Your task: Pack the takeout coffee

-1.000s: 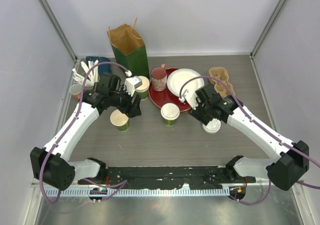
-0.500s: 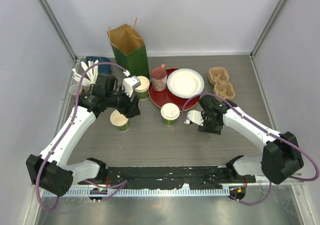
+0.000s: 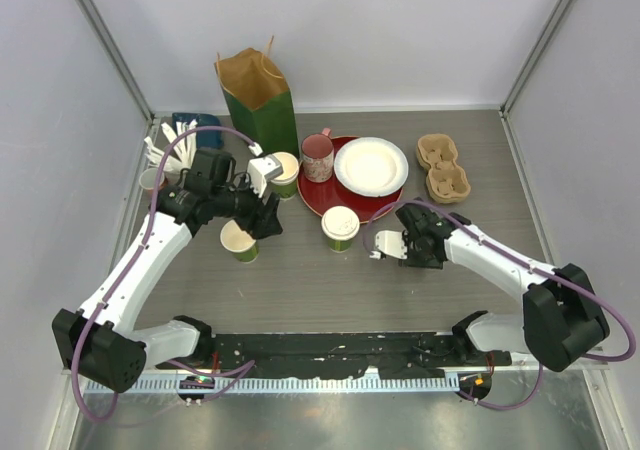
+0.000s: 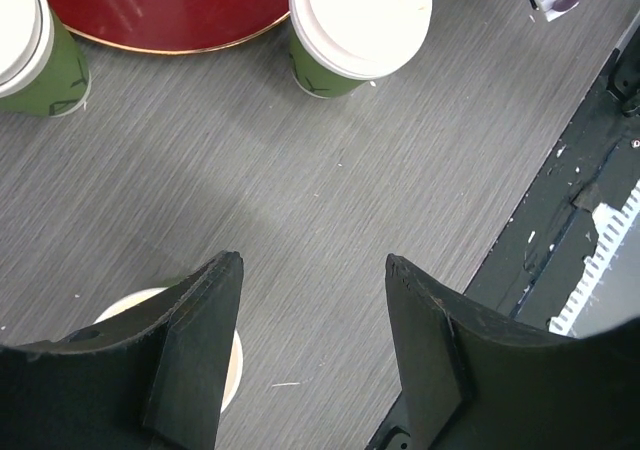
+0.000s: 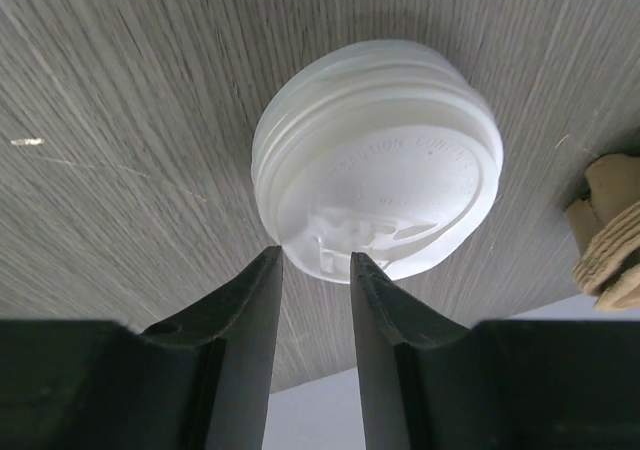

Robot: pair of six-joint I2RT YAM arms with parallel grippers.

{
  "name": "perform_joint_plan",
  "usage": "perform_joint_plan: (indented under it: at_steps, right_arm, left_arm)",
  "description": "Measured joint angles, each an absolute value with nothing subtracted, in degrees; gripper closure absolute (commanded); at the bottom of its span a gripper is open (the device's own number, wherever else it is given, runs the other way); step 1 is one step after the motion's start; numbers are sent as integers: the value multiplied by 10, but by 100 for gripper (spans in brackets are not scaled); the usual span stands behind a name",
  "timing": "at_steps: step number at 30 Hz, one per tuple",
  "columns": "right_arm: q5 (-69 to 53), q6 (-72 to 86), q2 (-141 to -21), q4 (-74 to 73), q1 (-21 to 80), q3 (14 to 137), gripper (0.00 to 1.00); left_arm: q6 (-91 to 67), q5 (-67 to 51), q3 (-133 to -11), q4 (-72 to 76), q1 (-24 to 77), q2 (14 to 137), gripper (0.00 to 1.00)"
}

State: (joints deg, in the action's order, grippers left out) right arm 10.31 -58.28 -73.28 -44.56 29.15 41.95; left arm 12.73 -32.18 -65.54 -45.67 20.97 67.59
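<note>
The work is laid out on the table so that each arm is given its own part. An open cup, green outside and without a cover, stands upright on the left. A loose white lid lies flat, top side up, on the right, near a cardboard carrier. A capped cup stands between the two, on the near side of the red plate. A second capped cup stands farther back, beside the paper bag. The bag stands upright at the far left with its mouth open, presumably so that finished cups can be lowered in from above.

The left hand is held just to the right of the open cup. Its jaws are spread wide and nothing is held between them. In the left wrist view the cup rim shows partly beneath one finger. This posture is judged suited to steadying the cup when a lid is brought.

The right hand is set over the near edge of the lid. Its jaws stand narrow, and the rim of the lid is seen at the gap between the fingertips. Whether the rim is already pinched cannot be told. A grip at the edge is judged to be chosen because the lid is thin and lies flat. In the overhead view the lid is hidden beneath the right arm.

The step in hand is judged to be lid pickup; capping of the open cup is not yet done.
</note>
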Motion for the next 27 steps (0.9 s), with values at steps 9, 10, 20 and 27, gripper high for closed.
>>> perform_joint_plan:
  at_steps: [9, 10, 20, 27]
  right_arm:
    - [106, -590, -730, -417, 308, 412, 79]
    - [106, -590, -730, -417, 309, 412, 85]
    - [96, -582, -730, -450, 315, 429, 99]
    - [88, -569, -730, -481, 316, 455, 99]
  left_arm:
    - [138, -332, -655, -466, 210, 677, 37]
    - [138, -333, -655, -466, 210, 677, 37]
    - [141, -336, -656, -472, 210, 677, 37]
    - [142, -335, -656, -476, 210, 677, 37]
